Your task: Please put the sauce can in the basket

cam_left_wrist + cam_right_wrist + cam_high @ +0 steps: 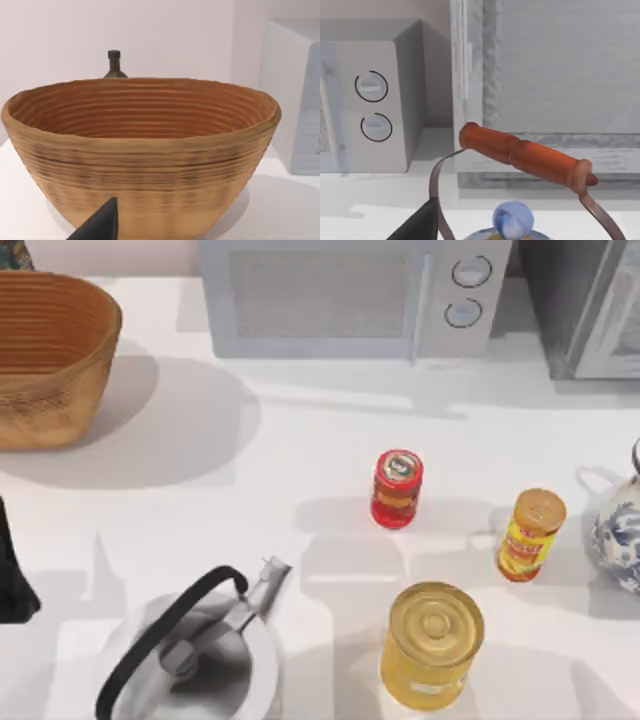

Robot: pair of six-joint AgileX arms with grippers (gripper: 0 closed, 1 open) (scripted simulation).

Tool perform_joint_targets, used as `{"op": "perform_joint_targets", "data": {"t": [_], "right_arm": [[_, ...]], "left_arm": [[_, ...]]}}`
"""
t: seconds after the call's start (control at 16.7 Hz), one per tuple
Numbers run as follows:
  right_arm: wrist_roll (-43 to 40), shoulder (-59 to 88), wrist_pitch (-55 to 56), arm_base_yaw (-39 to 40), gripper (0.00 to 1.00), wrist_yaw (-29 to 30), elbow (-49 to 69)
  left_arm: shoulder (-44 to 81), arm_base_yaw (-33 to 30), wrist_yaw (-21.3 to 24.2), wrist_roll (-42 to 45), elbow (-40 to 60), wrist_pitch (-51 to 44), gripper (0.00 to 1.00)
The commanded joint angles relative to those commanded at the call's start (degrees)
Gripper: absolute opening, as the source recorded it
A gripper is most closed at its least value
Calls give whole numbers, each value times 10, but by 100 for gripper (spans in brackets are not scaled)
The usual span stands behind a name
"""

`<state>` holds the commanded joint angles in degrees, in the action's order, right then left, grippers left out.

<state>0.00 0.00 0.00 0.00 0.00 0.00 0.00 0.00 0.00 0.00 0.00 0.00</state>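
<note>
Nothing is grasped yet: the sauce can (396,489) stands mid-frame, the basket (55,355) upper left. Left arm (12,570) sits at the left edge; whether either pincer is wide or narrow, I cannot tell. Next, a gripper must reach the can.

Matte black, wedge-shaped fingers (100,225) taper to a point; the left arm (12,575) is black too.

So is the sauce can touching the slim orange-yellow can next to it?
Apart. In the top view the sauce can stands upright with a clear strip of bare white table between it and the orange-yellow can to its right.
</note>
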Motion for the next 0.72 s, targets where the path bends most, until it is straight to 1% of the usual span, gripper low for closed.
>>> {"op": "perform_joint_targets", "data": {"t": [0.18, 0.36, 0.54, 0.72], "right_arm": [[0, 0, 0, 0, 100, 0, 0], [0, 0, 0, 0, 100, 0, 0], [0, 0, 0, 0, 100, 0, 0], [0, 0, 0, 0, 100, 0, 0]], "left_arm": [[5, -1, 2, 0, 2, 3, 100], [54, -7, 24, 0, 22, 34, 100], [153, -22, 68, 1, 59, 93, 100], [287, -42, 128, 3, 110, 175, 100]]}}
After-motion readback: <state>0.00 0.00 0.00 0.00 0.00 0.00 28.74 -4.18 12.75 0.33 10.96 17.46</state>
